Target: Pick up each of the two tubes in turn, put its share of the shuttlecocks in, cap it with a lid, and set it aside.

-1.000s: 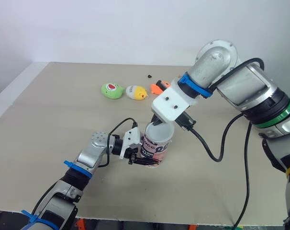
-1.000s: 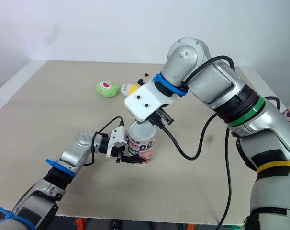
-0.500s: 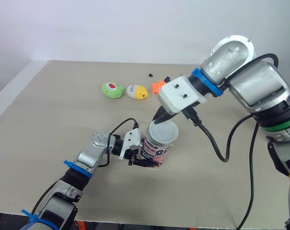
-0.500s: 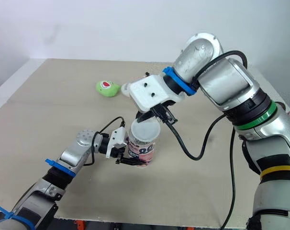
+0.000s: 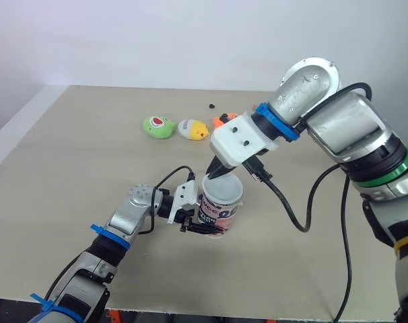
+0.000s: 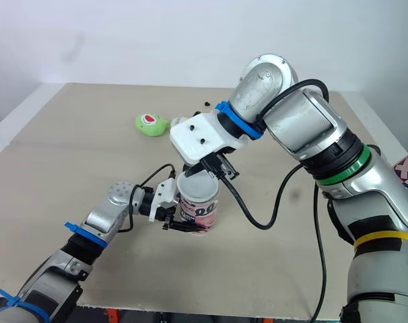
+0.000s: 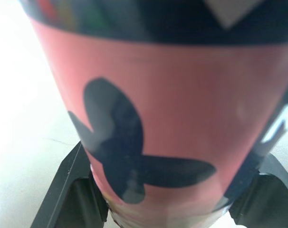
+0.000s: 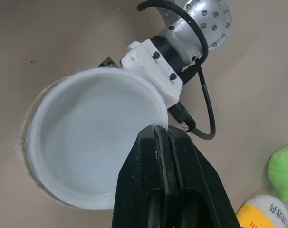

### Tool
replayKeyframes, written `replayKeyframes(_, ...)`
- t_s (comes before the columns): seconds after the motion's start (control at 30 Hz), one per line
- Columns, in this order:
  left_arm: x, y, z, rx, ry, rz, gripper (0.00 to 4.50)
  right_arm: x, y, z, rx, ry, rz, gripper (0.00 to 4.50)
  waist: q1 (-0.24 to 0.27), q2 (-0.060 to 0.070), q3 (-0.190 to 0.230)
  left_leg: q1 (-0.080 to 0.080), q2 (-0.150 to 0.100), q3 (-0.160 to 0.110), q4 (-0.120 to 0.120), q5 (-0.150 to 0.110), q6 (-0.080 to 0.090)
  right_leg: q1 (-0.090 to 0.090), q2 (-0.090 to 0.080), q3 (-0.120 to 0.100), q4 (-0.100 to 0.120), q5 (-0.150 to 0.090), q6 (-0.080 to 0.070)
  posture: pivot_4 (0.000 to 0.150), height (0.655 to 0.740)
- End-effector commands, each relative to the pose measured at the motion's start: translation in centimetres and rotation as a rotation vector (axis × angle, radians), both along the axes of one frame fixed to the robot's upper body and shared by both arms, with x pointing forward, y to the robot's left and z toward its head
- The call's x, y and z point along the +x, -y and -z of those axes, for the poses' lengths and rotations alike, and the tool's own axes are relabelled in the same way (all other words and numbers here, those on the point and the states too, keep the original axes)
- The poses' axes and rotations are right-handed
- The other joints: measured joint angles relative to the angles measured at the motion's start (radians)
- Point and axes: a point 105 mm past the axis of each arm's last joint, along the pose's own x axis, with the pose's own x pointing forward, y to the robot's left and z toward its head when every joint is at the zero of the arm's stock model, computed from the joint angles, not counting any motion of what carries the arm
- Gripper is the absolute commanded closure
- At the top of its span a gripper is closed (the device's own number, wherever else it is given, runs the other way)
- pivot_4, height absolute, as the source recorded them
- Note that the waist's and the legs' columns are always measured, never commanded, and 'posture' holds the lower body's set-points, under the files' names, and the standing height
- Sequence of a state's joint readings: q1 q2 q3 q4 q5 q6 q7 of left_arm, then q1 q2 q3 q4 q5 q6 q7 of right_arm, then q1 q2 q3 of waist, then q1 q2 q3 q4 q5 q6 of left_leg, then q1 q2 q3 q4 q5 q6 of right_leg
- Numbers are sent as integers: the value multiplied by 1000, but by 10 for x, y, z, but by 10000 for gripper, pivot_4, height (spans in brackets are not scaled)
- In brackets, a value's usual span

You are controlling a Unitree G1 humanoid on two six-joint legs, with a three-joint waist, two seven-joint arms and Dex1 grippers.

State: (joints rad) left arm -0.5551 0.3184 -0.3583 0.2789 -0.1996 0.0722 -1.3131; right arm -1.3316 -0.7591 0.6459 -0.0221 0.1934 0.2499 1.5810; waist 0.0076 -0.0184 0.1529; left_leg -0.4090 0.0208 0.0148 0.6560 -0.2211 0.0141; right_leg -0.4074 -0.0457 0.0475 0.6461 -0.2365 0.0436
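Left gripper [image 5: 205, 227] clamps tube [image 5: 219, 210] low, upright, mid-table. Right gripper [image 8: 159, 130] pinches lid [image 8: 91, 142] rim atop tube. Likely: tube light, stiff, glossy, tippy, so hold low; lid thin, bendy, so take rim.

Pink tube [image 7: 172, 133] with black shapes, white lid [image 8: 94, 142]; green shuttlecock [image 5: 157, 126], yellow shuttlecock [image 5: 192, 129], orange shuttlecock [image 5: 220, 122]; beige table [image 5: 69, 161]

I see the tube [image 5: 221, 214] standing on the table [image 5: 69, 155], with a lid [image 5: 223, 190] on top of it. My left gripper [image 5: 202, 227] clasps the tube's base from the left, and my right gripper [image 8: 162, 135] sits over the lid's far edge. Three small toys [image 5: 191, 129] lie behind the tube, well apart from it.
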Motion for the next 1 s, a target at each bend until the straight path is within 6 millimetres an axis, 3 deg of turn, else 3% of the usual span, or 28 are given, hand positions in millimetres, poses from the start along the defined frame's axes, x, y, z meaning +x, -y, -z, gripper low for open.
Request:
replayKeyframes(0.03, -5, -10, 44, 146, -116, -46, 19246, -1, 3, -10, 4, 36, -11, 44173, 0, 0, 0, 0, 0, 0, 0, 0, 0, 0, 0, 0, 0, 0, 0, 1500, 7400)
replayKeyframes(0.33, -4, -11, 42, 147, -113, -44, 19246, -1, 20, 4, -78, 77, -8, 44173, 0, 0, 0, 0, 0, 0, 0, 0, 0, 0, 0, 0, 0, -1, 2, 1500, 7400)
replayKeyframes(1.0, -3, -12, 41, 145, -113, -47, 19246, -14, 4, 5, -19, 19, -45, 44173, 0, 0, 0, 1, 0, -1, 0, 0, 0, 0, 0, 0, 0, -1, 2, 1500, 7400)
